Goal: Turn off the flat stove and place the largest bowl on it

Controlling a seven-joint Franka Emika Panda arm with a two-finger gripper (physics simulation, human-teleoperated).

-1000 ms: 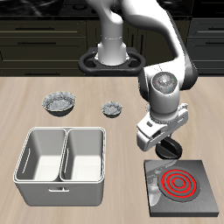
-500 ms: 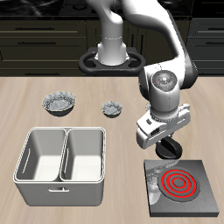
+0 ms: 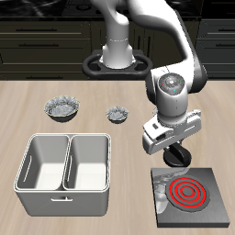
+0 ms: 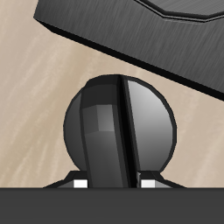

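Shiny dark-grey flat stove (image 3: 191, 193), pale wood-grain table (image 3: 37, 128), speckled bowls (image 3: 61, 108).

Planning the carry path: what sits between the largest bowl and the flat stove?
In the exterior view, the small bowl and the gripper lie between the largest bowl and the flat stove; otherwise bare table.

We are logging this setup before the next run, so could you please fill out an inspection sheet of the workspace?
Surface: light wooden table.
Job's things: flat stove at the front edge, burner rings red; largest bowl farther back, upright.
Clutter: small bowl; white two-compartment bin.
Grippers: gripper low behind the stove, fingers apart.
Cables: nothing seen.
Surroundings: dark cabinets behind.
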